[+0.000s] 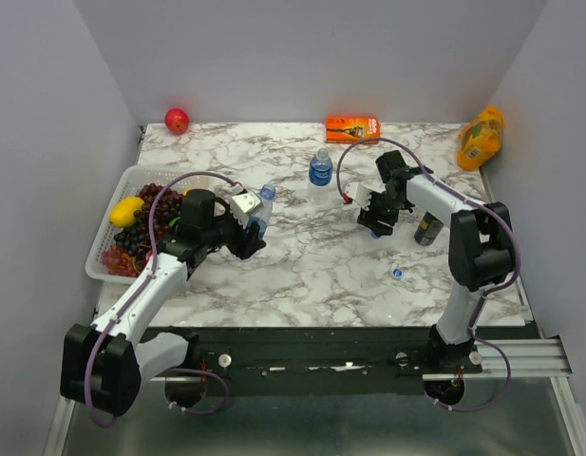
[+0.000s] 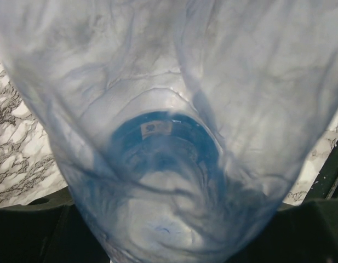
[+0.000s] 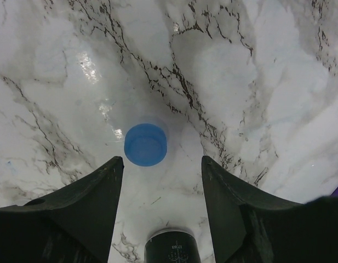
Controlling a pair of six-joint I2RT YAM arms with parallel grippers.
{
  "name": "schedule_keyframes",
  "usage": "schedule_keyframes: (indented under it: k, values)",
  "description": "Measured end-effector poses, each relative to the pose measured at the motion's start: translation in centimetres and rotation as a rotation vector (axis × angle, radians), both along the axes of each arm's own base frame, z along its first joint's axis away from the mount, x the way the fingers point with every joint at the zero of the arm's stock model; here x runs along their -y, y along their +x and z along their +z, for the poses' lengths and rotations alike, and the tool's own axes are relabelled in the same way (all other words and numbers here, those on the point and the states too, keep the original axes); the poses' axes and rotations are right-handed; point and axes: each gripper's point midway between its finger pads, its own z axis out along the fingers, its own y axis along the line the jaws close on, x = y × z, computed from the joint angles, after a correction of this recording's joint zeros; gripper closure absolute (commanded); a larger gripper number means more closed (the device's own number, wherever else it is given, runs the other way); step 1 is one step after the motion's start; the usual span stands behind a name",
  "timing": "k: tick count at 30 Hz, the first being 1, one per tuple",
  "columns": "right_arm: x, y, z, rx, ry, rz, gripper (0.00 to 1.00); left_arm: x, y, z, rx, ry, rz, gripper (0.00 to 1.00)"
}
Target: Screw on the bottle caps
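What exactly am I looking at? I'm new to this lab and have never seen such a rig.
Two robot arms, bolted at the near edge of a marble table, each ending in a two-finger gripper. The wide picture looks down from above; the other two come from cameras on the wrists. The left gripper holds a clear bottle, which fills its wrist view. The right gripper hangs open over a blue cap. Also on the table: a second bottle, another cap, a dark can and a basket of fruit.
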Motion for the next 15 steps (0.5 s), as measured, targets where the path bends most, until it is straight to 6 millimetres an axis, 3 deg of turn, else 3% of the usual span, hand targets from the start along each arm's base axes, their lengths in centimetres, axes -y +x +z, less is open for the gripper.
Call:
schedule_keyframes:
  k: [15]
  values:
    - [0.04,0.48,-0.89,0.002,-0.009,-0.001,0.36,-0.11,0.19,0.0,0.001,0.006,0.008,1.0]
